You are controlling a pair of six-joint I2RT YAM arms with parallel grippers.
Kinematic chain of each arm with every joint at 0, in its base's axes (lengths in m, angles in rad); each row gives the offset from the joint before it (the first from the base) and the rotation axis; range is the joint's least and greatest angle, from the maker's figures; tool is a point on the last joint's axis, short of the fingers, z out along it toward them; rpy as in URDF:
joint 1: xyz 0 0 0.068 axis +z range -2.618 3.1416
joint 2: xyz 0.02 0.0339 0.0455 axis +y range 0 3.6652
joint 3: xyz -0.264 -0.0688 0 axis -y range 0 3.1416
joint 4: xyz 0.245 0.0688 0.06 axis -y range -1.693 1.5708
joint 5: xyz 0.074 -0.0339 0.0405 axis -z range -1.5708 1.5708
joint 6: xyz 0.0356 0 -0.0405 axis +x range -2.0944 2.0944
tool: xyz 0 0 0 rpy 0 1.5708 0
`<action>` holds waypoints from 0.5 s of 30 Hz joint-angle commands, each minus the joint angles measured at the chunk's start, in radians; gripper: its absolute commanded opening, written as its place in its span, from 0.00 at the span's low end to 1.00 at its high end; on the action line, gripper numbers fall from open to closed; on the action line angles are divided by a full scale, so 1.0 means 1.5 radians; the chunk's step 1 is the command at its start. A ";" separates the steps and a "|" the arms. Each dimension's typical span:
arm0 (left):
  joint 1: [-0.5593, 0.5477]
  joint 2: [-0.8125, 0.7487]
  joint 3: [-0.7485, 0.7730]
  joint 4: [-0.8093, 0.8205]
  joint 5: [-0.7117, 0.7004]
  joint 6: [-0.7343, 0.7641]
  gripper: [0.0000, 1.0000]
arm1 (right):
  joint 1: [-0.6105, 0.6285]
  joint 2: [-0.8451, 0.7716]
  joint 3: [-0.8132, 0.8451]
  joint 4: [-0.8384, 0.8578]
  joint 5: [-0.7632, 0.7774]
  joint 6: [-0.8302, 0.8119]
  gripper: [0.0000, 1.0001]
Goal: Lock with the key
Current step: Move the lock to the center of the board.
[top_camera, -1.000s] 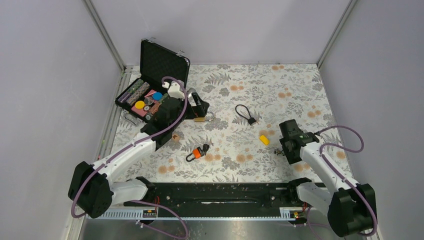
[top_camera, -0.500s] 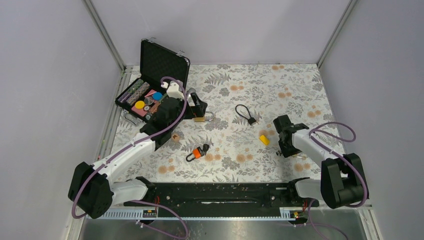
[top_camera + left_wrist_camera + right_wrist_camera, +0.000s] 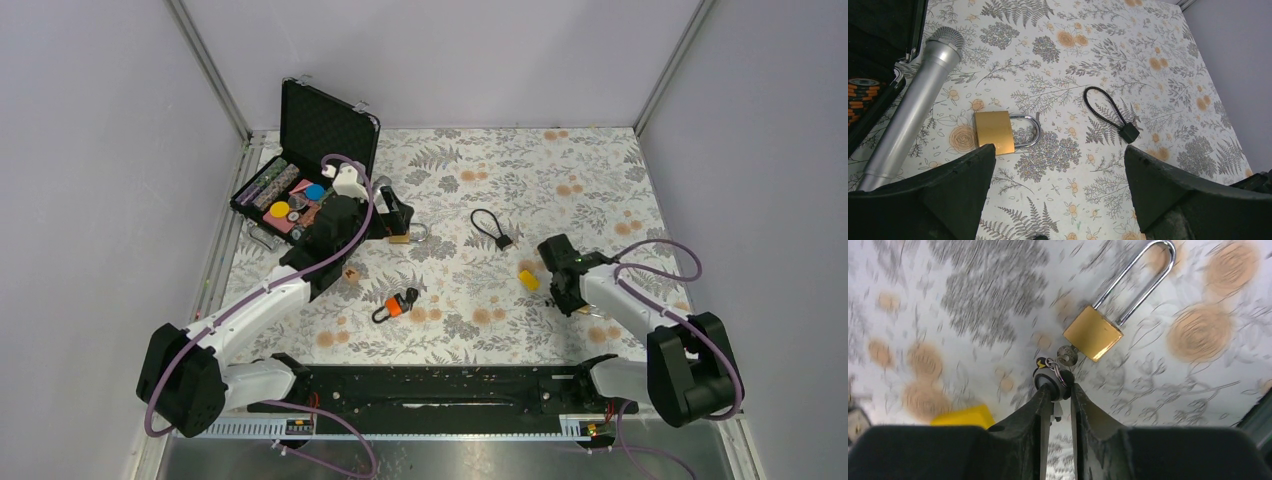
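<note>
**Right claw clenched on key beside small padlock**

The right claw is clenched on a black-capped key, its fingers pinching the cap from both sides. A thin ring links that key to a silver key, whose head sits against the bottom of the small brass padlock. Whether its blade is in the keyhole cannot be told. The padlock lies flat on the flower-patterned table, just to the right of the yellow block, and both legs of its long shackle meet the body.

The left claw is released, its fingers spread wide, and hovers well to the left of the yellow block. Below it lies a larger brass padlock, with a silver microphone beside it. A black cable loop lies just beyond the yellow block. An orange-and-black lock lies to the block's left. The open black case stands farthest left of it.
</note>
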 commanded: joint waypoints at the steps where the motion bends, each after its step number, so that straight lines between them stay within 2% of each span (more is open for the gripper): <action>1: 0.003 0.007 -0.004 0.031 0.012 -0.001 0.99 | 0.127 0.026 -0.001 0.063 -0.111 0.082 0.16; 4: 0.003 0.009 -0.004 0.030 0.014 -0.003 0.99 | 0.183 0.045 0.027 0.058 -0.117 0.100 0.16; 9: 0.004 0.005 -0.007 0.027 0.013 -0.004 0.99 | 0.212 0.048 0.076 0.041 -0.121 0.084 0.21; 11: 0.004 0.003 -0.007 0.028 0.014 -0.003 0.99 | 0.213 0.045 0.092 0.021 -0.116 0.073 0.30; 15: 0.004 0.003 -0.007 0.023 0.017 -0.002 0.99 | 0.213 0.002 0.106 -0.027 -0.013 0.063 0.63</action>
